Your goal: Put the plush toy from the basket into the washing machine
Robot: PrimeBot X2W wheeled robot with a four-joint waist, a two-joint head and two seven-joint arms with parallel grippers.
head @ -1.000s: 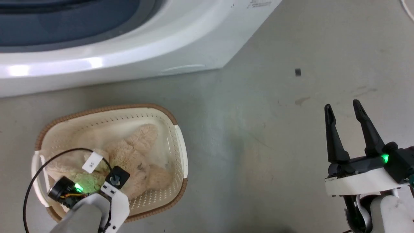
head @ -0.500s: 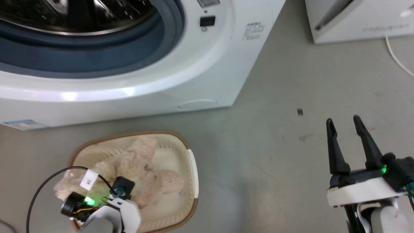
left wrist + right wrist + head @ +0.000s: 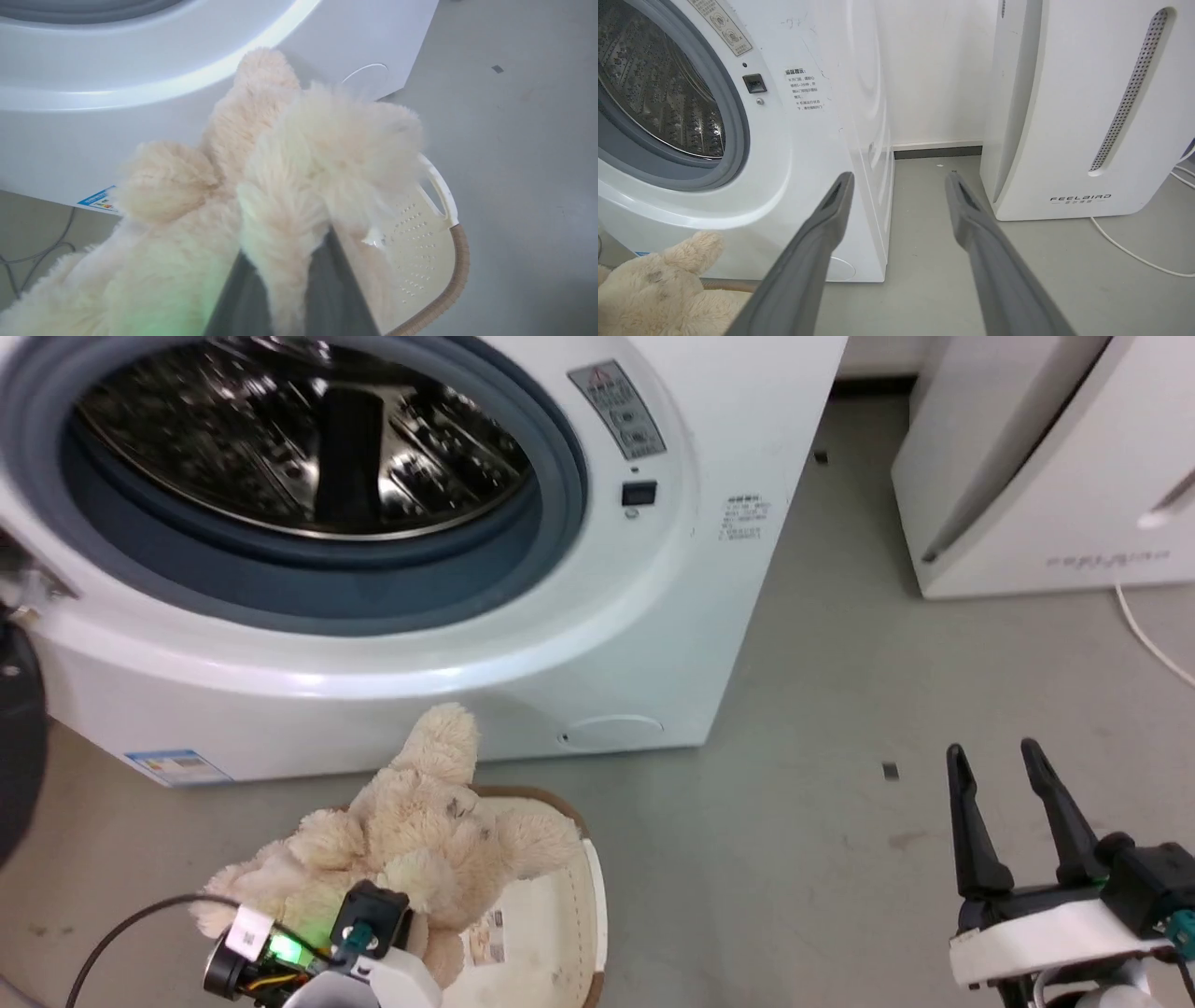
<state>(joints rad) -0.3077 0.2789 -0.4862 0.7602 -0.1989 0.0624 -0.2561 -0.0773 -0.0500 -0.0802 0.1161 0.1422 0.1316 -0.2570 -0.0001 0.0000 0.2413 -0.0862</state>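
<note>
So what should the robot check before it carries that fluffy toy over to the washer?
1. Grip: ok. The left claw is shut on the plush toy, with fur bunched between its fingers.
2. Toy free of the basket: cannot tell. The fur hides the near rim.
3. The washing machine open: ok. The steel drum shows inside.
4. Toy level with the porthole: not ok. It looks lower than the opening.
5. The right claw out of the way: ok. It is open, off to the right above the floor.
</note>
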